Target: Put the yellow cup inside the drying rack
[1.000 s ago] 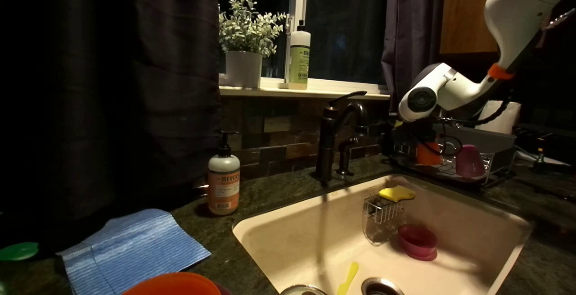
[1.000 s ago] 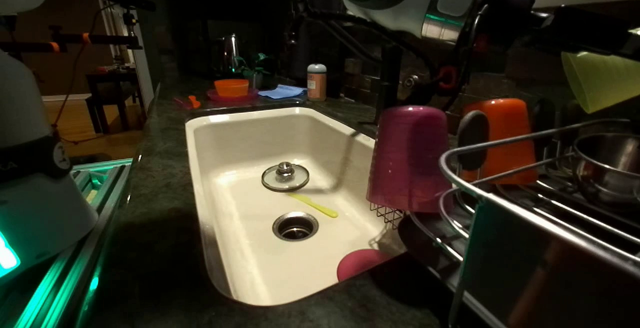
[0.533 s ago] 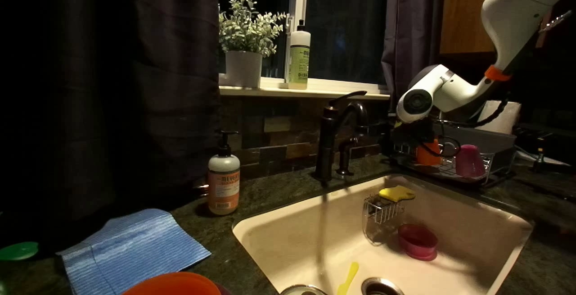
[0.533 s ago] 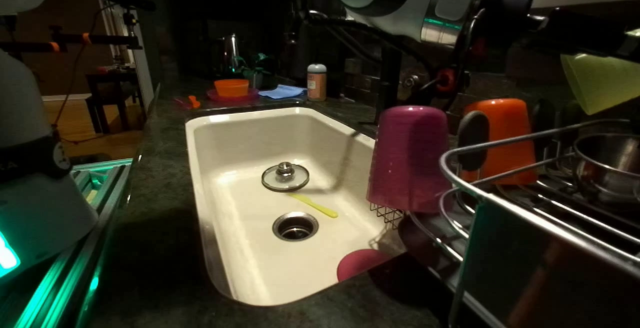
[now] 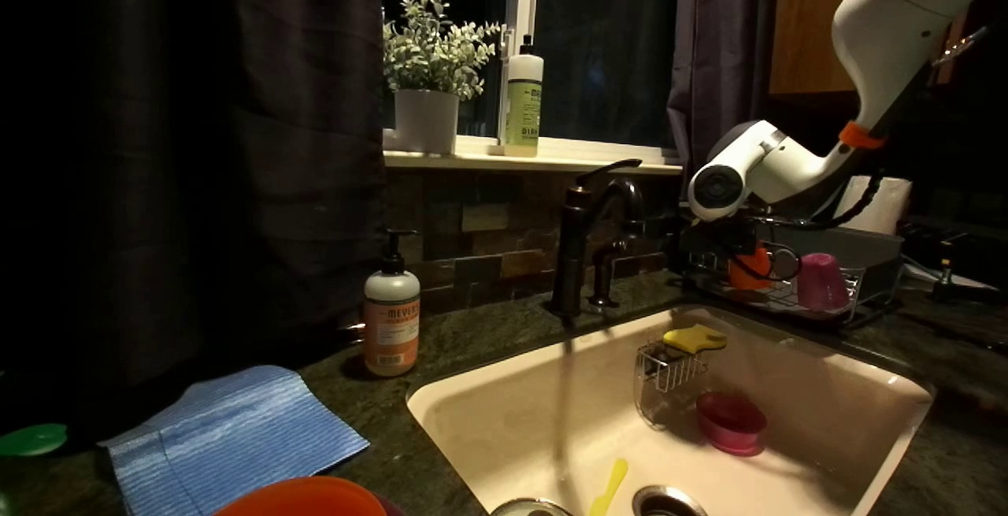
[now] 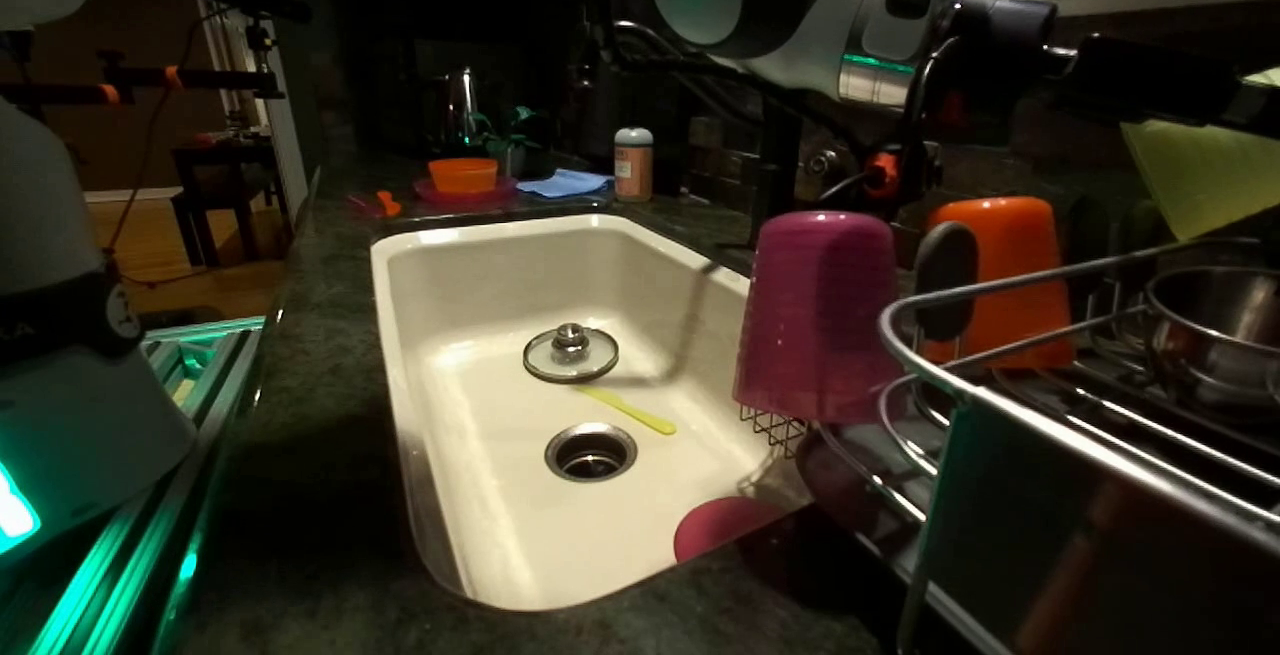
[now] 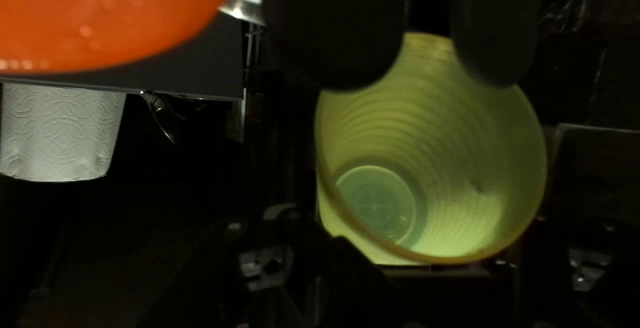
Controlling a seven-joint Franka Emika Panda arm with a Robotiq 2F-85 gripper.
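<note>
Looks like the lowering-it-in step to me. In an exterior view there's the drying rack (image 6: pixel 965 391), and over at the right edge the gripper (image 6: pixel 1235 100), apparently clamped around the body of the yellow cup (image 6: pixel 1205 175) (fingertips are hidden, so the grip is my read). Cup's tilted, seemingly over the rack, with its open mouth toward us in the wrist view. Next move probably calls for tipping it further mouth-down, easing it into the rack, then letting go.

Rest of the stuff, left to right: glass lid (image 6: pixel 570 360) and yellow-green knife (image 6: pixel 632 411) down in the sink (image 6: pixel 490 535), then upside-down magenta tumbler (image 6: pixel 818 320), upside-down orange tumbler (image 6: pixel 1015 235), steel pot (image 6: pixel 1230 355). Those last two are the crowding problem, imo. Also, in the wrist view, two dark rounded uprights (image 7: pixel 340 32), maybe rack pegs, overlap the cup's rim. Could snag; can't tell if they're touching.
</note>
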